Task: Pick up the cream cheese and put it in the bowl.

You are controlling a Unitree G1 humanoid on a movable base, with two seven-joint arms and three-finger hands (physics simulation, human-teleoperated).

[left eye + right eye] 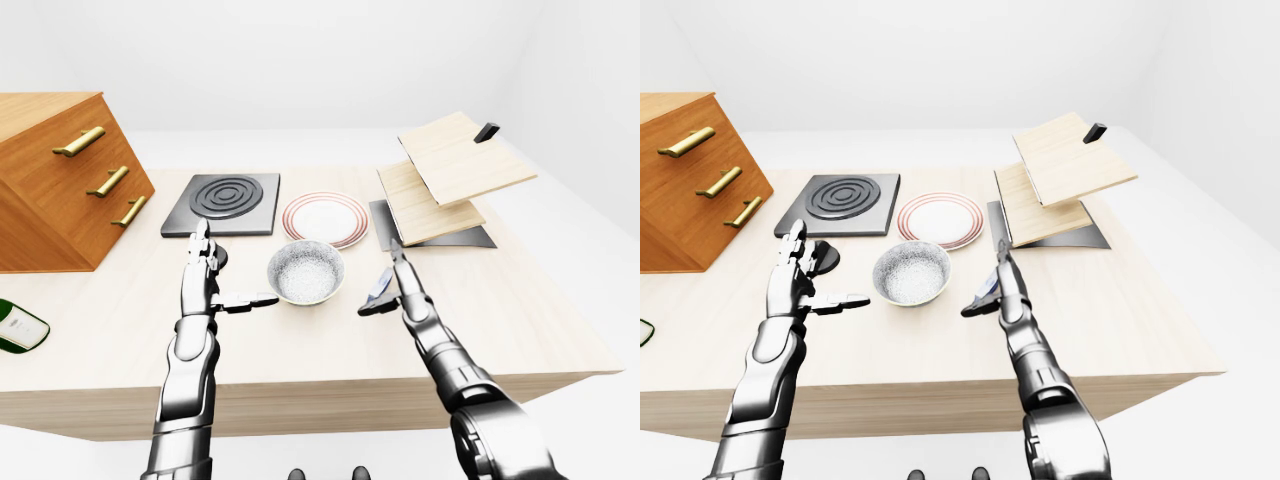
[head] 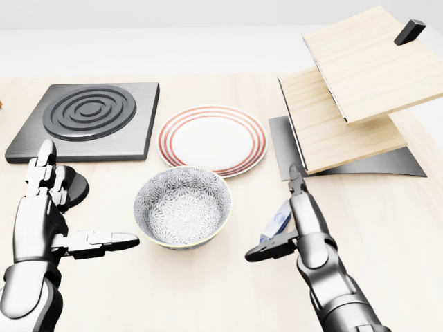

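Note:
The cream cheese (image 2: 278, 221), a small blue and white pack, lies on the wooden table to the right of the patterned grey bowl (image 2: 149, 192). My right hand (image 2: 271, 214) is open beside it. The straight fingers (image 2: 299, 197) run along the pack's right side and partly cover it, while the thumb points left below it. The bowl holds nothing. To the left of the bowl, my left hand (image 2: 90, 195) is open and flat, fingers up and thumb toward the bowl, holding nothing.
A red-ringed plate (image 2: 173, 128) lies above the bowl, with a black burner plate (image 2: 86, 117) to its left. A small black disc (image 2: 76, 188) sits by my left hand. Tilted wooden boards (image 2: 346, 104) on a dark mat stand at the right. A drawer cabinet (image 1: 50, 180) is far left.

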